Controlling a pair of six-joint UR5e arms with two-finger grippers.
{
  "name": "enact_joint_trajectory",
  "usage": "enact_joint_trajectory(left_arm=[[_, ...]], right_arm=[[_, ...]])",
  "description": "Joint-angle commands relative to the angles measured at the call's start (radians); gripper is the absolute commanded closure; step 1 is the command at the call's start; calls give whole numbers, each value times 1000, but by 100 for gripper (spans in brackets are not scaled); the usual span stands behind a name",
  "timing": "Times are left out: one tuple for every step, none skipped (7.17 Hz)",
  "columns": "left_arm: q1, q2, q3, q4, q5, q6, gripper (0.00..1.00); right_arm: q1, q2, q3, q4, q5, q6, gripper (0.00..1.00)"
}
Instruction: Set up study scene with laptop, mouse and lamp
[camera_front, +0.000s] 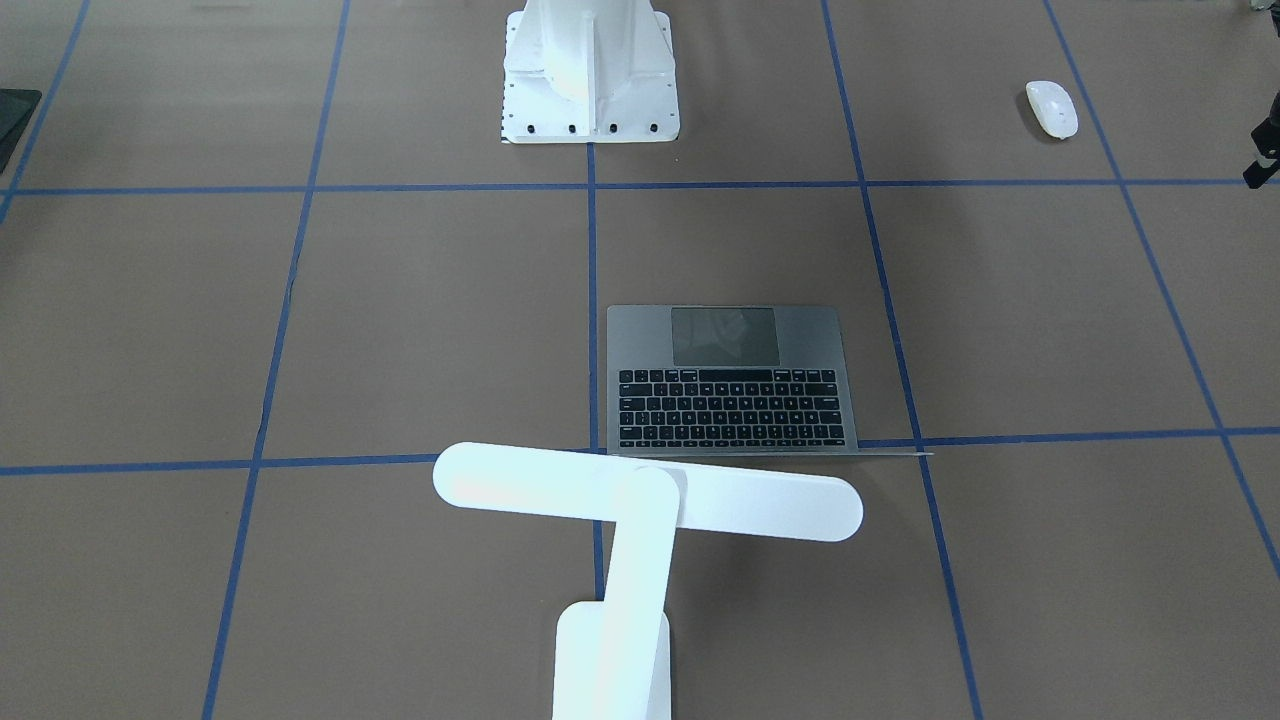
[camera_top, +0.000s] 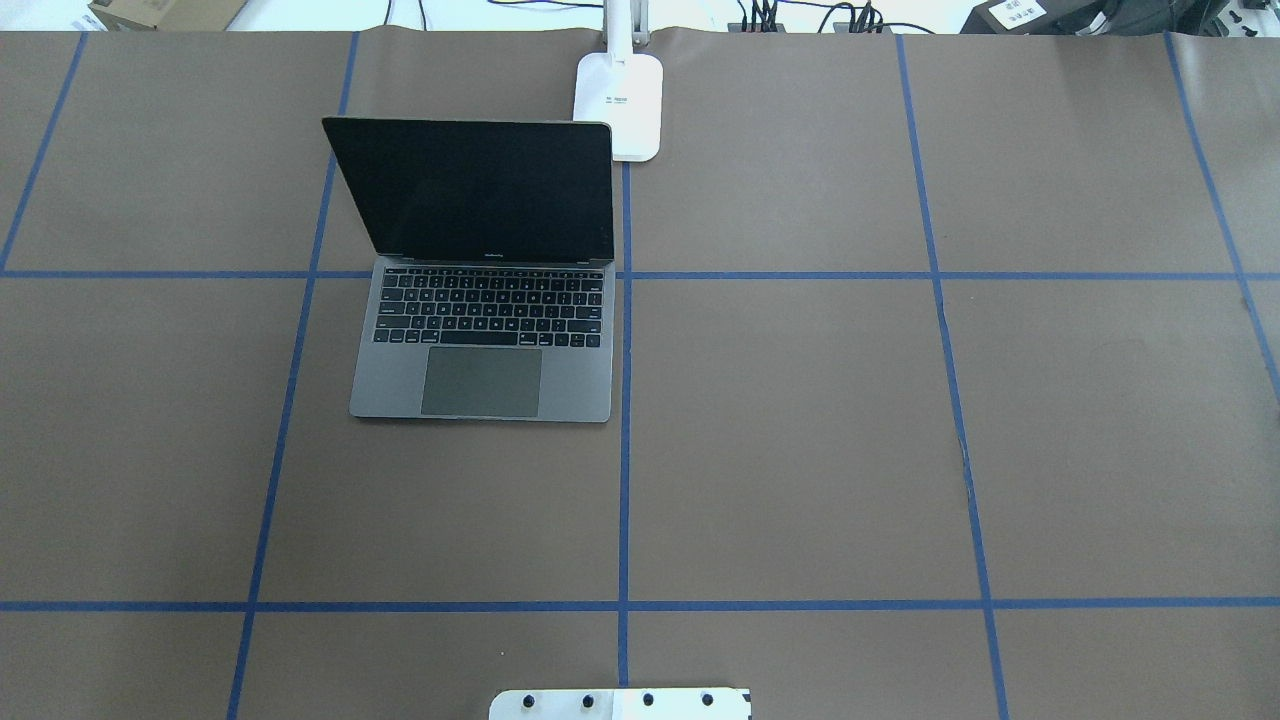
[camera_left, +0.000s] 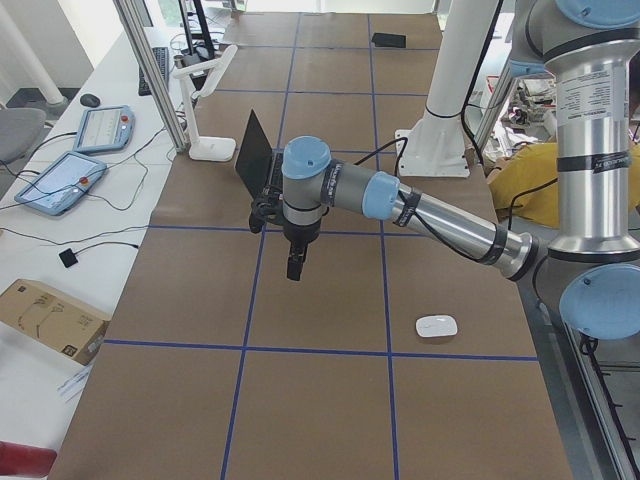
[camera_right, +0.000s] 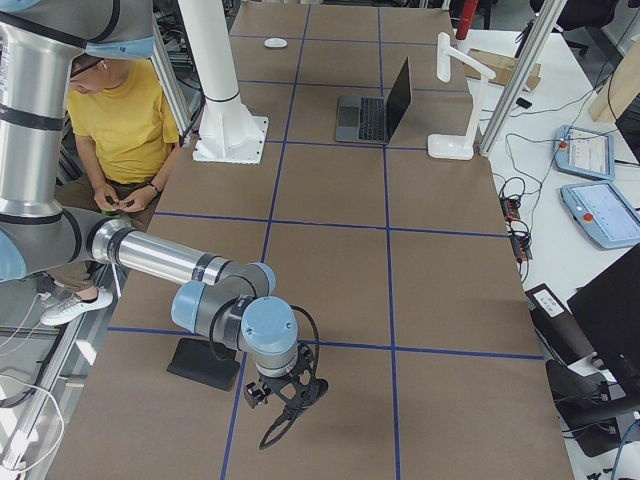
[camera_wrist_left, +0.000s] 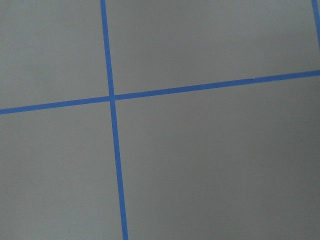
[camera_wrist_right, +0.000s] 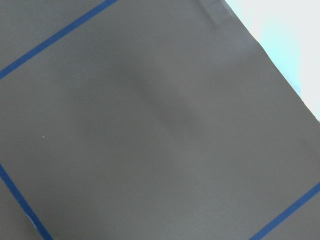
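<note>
Laptop (camera_top: 480, 330) is standing open with a dark screen, at about 11 o'clock from the centre of the desk (camera_top: 800, 450) in the overhead view. Lamp (camera_top: 618, 100) is sitting at 12 o'clock, its base just beside the lid's corner. In the front-facing view I am seeing the mouse (camera_front: 1052, 108) lying well apart, between 1 and 2 o'clock from the laptop. Left gripper (camera_left: 294, 268) and right gripper (camera_right: 288, 415) are hanging over bare desk. Their jaws are standing wide open.
</note>
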Motion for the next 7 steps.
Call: enact_joint_trajectory(left_arm=[[-1, -1, 1, -1, 1, 0, 0], [1, -7, 3, -1, 1, 0, 0], [1, -8, 3, -1, 1, 0, 0], [1, -7, 4, -1, -1, 0, 0], [1, -7, 4, -1, -1, 0, 0], [1, -7, 4, -1, 1, 0, 0], [1, -7, 4, -1, 1, 0, 0]], right_arm=[[-2, 8, 10, -163, -1, 64, 1], [1, -1, -24, -158, 1, 69, 1], [1, -10, -39, -154, -2, 51, 0], [3, -30, -43, -154, 10, 69, 0], [3, -53, -76, -157, 106, 81, 1], [3, -60, -139, -155, 182, 201, 1], [3, -85, -145, -157, 183, 319, 1]])
